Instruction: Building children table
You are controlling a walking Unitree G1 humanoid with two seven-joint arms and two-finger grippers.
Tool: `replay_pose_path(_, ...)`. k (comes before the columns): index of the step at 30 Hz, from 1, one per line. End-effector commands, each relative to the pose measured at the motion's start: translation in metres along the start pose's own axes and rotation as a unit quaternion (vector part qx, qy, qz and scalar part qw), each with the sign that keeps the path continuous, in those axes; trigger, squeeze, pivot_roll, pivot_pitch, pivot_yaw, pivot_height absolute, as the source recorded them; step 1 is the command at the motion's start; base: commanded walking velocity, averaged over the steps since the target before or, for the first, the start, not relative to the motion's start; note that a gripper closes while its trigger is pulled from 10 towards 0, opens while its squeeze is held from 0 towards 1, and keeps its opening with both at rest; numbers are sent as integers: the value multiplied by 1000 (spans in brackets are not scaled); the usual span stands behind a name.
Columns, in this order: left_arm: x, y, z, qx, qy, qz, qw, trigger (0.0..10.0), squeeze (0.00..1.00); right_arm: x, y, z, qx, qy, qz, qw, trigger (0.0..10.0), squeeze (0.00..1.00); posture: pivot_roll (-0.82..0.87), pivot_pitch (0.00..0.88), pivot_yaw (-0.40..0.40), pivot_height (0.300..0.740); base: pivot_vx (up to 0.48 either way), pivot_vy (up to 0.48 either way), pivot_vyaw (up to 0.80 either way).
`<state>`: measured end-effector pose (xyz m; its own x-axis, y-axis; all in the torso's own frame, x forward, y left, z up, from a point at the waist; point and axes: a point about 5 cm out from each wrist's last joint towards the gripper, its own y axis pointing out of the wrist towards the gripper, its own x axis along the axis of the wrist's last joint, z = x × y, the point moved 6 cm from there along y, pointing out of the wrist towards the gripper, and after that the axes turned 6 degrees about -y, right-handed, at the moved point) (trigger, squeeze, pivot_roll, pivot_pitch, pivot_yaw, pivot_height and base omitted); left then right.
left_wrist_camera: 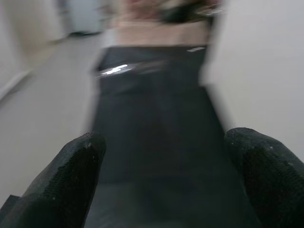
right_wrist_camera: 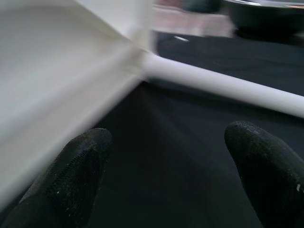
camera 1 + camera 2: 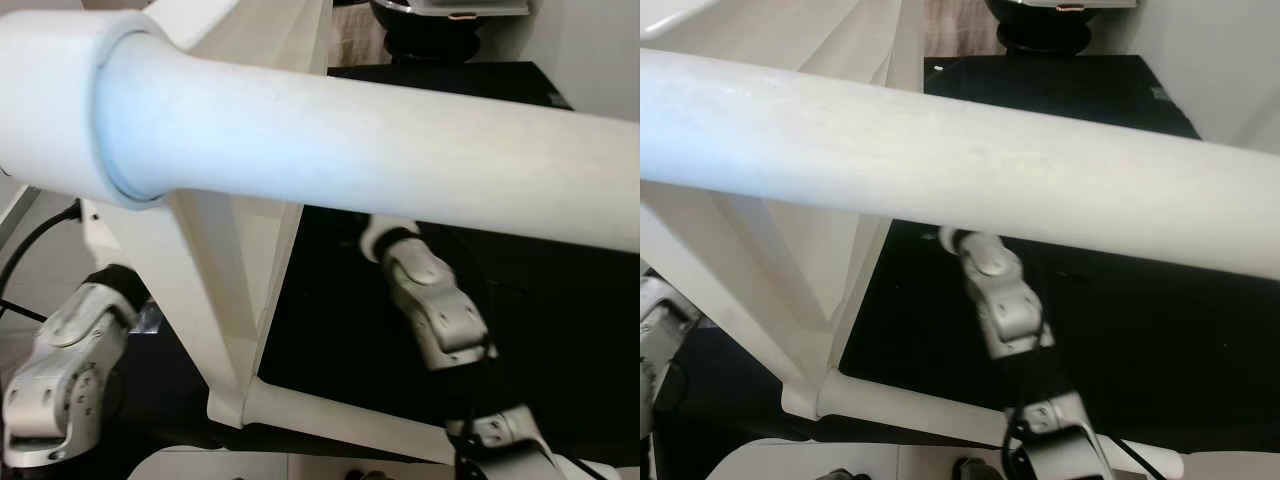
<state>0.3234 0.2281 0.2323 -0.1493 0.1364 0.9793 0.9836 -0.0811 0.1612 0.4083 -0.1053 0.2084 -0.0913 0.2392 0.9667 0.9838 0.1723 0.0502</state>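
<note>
Black mat (image 3: 1120,330), white table frame (image 2: 57,80) beside right tool (image 2: 166,180), both tools gaping, empty.

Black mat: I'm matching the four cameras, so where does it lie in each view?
Left eye view: black mat right of the white frame.
Right eye view: centre and right.
Left wrist view: the blurred dark strip.
Right wrist view: under the white round leg.
Shared landmark: dark round object at its far end.

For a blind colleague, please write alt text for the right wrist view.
The right pincer is open, its two black fingers spread above a black mat. Ahead, a round white table leg lies on the mat and joins a white flat table panel.
</note>
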Motion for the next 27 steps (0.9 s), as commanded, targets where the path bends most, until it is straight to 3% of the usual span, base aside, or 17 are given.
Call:
replay_pose_path(1, 0, -3, 9, 16, 13, 0, 1000, 10000, 0, 3, -1, 1, -2, -1, -4, 1000, 10000, 0, 37, 151, -28, 740, 0, 0, 0)
replay_pose_path(4, -9, -11, 30, 53, 20, 13, 998, 10000, 0, -10, -4, -18, -38, -13, 16, 999, 10000, 0, 41, 149, -26, 740, 0, 0, 0)
replay_pose_path(5, -9, -11, 30, 53, 20, 13, 998, 10000, 0, -10, -4, -18, -38, -13, 16, 999, 10000, 0, 41, 149, -26, 740, 0, 0, 0)
replay_pose_path(6, -17, -16, 32, 59, 10, 21, 998, 10000, 0, -21, -5, -37, -84, -17, 38, 996, 10000, 0, 44, 147, -25, 740, 0, 0, 0)
replay_pose_path(8, -19, -16, 29, 54, 5, 23, 998, 10000, 0, -24, -5, -42, -97, -19, 45, 994, 10000, 0, 45, 145, -25, 740, 0, 0, 0)
replay_pose_path(14, -25, -15, 3, 11, -24, 27, 999, 10000, 0, -26, 9, -43, -113, 37, 41, 992, 10000, 0, 66, 143, -27, 740, 0, 0, 0)
replay_pose_path(15, -34, -17, -13, -15, -46, 37, 998, 10000, 0, -20, 22, -43, -118, 69, 27, 990, 10000, 0, 80, 144, -26, 740, 0, 0, 0)
replay_pose_path(16, -34, -17, -13, -15, -46, 37, 998, 10000, 0, -20, 22, -43, -118, 69, 27, 990, 10000, 0, 80, 144, -26, 740, 0, 0, 0)
replay_pose_path(19, -52, -29, -35, -43, -66, 58, 995, 10000, 0, -13, 40, -52, -139, 103, 21, 985, 10000, 0, 113, 158, -41, 740, 0, 0, 0)
replay_pose_path(23, -55, -34, -40, -48, -66, 61, 995, 10000, 0, -12, 44, -58, -152, 106, 25, 982, 10000, 0, 122, 164, -45, 740, 0, 0, 0)
replay_pose_path(27, -53, -50, -45, -46, -67, 64, 995, 10000, 0, 1, 56, -66, -165, 137, 22, 976, 10000, 0, 165, 210, -79, 740, 0, 0, 0)
